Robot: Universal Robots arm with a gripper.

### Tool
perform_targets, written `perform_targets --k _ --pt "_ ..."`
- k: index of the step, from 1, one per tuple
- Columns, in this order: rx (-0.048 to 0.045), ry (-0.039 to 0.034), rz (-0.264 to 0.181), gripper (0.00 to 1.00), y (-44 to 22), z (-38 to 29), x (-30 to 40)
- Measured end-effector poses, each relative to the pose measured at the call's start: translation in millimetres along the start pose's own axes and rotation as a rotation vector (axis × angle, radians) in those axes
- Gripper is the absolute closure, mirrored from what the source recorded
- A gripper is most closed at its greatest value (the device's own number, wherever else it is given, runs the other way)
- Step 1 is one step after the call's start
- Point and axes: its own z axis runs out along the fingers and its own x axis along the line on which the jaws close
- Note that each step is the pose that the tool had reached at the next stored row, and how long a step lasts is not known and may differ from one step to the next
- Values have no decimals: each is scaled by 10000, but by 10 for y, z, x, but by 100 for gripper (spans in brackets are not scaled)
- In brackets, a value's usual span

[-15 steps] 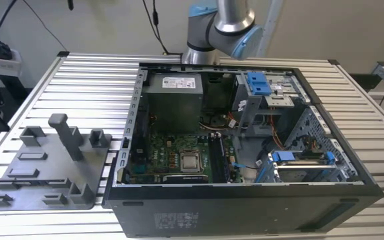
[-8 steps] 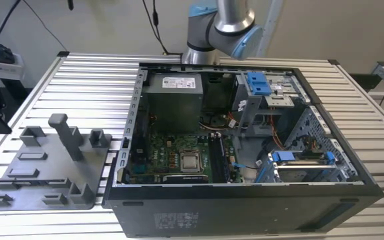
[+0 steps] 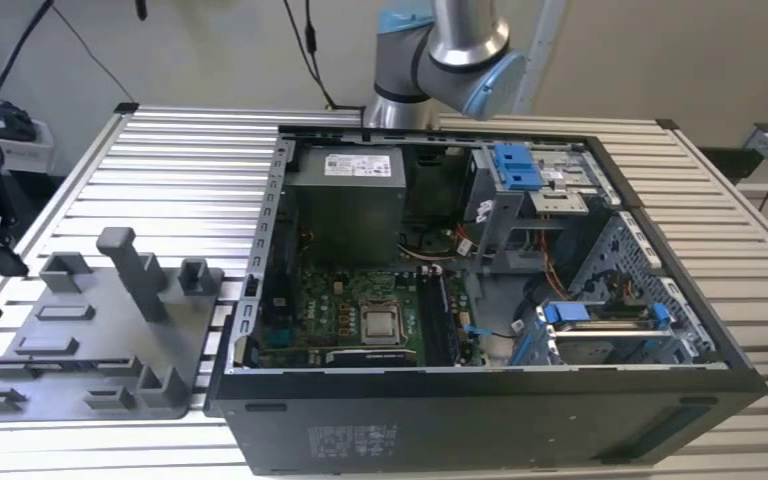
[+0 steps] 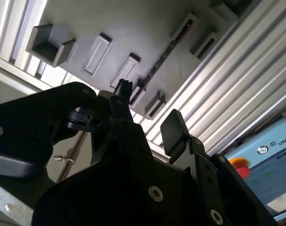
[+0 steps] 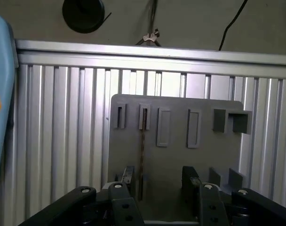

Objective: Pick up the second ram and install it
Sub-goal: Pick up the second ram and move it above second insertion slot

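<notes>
Now your claw (image 5: 158,181) hangs half open, empty, over the thin dark memory stick (image 5: 142,148); likely light, brittle: pinch its flat faces.

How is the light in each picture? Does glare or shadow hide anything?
Exterior view: even light, though the inside of the computer case is shaded. Second wrist view: the table slats glare white, and the gripper is almost a black silhouette. First wrist view: uneven light, with bright glare on the slats behind the tray; the second ram shows as a thin dark line on the grey tray.
</notes>
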Motion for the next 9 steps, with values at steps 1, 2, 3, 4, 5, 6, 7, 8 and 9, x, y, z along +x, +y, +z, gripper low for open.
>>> perform_targets --k 1,2,3,4,5,6,7,8,9 --pt "0 0 -7 46 -1 12 1" --pt "0 0 -19 46 -1 24 1" --pt "-1 1 -33 46 -2 36 2" --pt "-2 2 -48 46 -2 49 2" --pt "-2 2 -64 46 -2 62 3" --pt "-2 2 -78 46 -3 74 4" --pt "-3 2 -89 46 -3 85 5" --pt "-3 2 -101 46 -3 99 7" --pt "-5 3 -110 46 -4 111 10"
